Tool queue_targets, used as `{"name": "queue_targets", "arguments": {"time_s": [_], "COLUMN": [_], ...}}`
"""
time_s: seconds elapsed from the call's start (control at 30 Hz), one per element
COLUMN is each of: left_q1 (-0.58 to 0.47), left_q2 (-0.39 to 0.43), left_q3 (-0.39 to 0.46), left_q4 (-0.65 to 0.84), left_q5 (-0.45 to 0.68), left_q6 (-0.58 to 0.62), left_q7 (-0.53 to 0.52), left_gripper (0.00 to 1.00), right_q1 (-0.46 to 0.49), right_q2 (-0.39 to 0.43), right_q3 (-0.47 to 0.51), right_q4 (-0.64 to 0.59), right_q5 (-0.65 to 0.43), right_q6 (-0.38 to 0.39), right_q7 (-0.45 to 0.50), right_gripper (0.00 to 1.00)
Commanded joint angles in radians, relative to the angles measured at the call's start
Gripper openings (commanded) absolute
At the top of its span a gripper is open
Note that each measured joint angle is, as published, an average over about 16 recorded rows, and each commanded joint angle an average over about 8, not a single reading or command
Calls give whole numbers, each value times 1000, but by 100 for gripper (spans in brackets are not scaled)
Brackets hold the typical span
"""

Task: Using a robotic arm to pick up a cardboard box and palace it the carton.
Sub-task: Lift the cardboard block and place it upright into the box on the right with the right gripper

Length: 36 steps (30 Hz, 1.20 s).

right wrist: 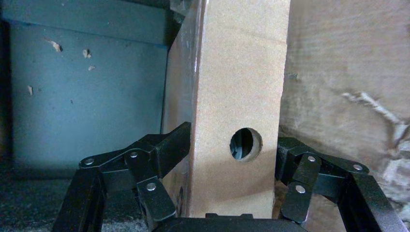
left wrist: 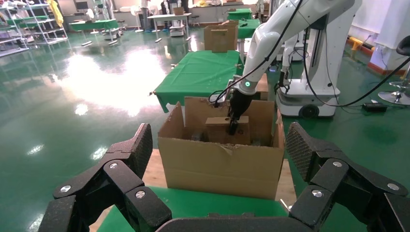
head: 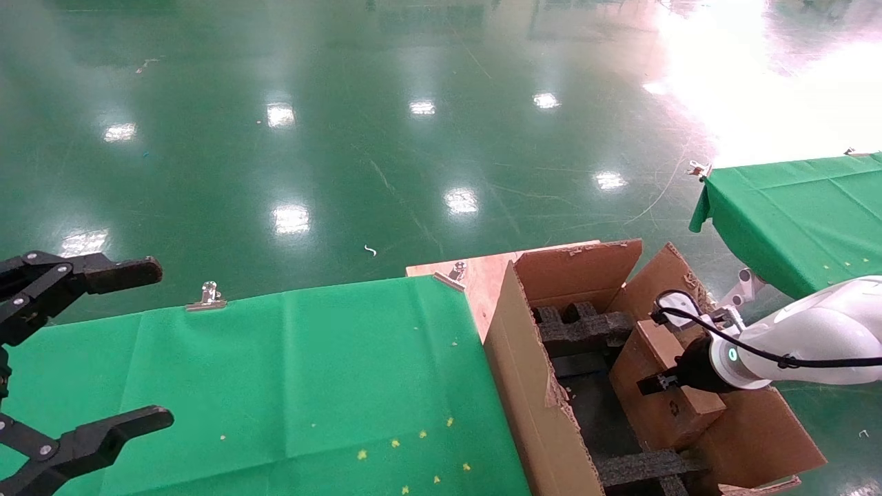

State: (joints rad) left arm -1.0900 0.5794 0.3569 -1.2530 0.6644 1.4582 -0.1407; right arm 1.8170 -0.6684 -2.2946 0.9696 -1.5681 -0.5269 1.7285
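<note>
The slim brown cardboard box (head: 648, 351) stands on edge inside the large ragged carton (head: 527, 386), close to its right wall. My right gripper (head: 663, 383), on the white-sleeved arm, is shut on the box from above. In the right wrist view the fingers (right wrist: 169, 147) press both broad faces of the box (right wrist: 237, 87), whose narrow edge has a round hole. The left wrist view shows the box (left wrist: 217, 128) and the right gripper (left wrist: 234, 122) within the carton (left wrist: 222, 166). My left gripper (head: 138, 348) is open and empty at the far left.
Black foam blocks (head: 582, 324) lie in the carton's far end and along its floor. The carton rests on a wooden board (head: 482, 275) beside the green-clothed table (head: 310, 372). A second green table (head: 792, 213) stands at the far right. Green floor lies beyond.
</note>
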Motion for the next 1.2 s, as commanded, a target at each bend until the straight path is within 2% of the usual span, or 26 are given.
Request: {"name": "queue_targets", "arguments": {"time_s": [0.03,0.23,0.3,0.5,0.57,1.2], "left_q1": [0,0,0,0,0,0], "left_q2": [0,0,0,0,0,0], "left_q3": [0,0,0,0,0,0], "left_q4": [0,0,0,0,0,0], "left_q5": [0,0,0,0,0,0], "left_q6": [0,0,0,0,0,0], "left_q7": [0,0,0,0,0,0], "left_gripper": [100,100,100,100,100,100], "right_q1": [-8,-22,-25,-30,-31,-32], "right_q2": [-1,-9,-10,-12,-13,-11], "right_q3": [2,10,13,19,20,18], "right_q4": [-5,-23,-27,-32,-33,-28], "right_q5": [10,34,41,55,58,54], "right_q6": [0,0,-1,2,3,-4], "right_q7": [-9,-43,-53,-75,-77,-71], "right_gripper": [0,0,8,83,100,100]}}
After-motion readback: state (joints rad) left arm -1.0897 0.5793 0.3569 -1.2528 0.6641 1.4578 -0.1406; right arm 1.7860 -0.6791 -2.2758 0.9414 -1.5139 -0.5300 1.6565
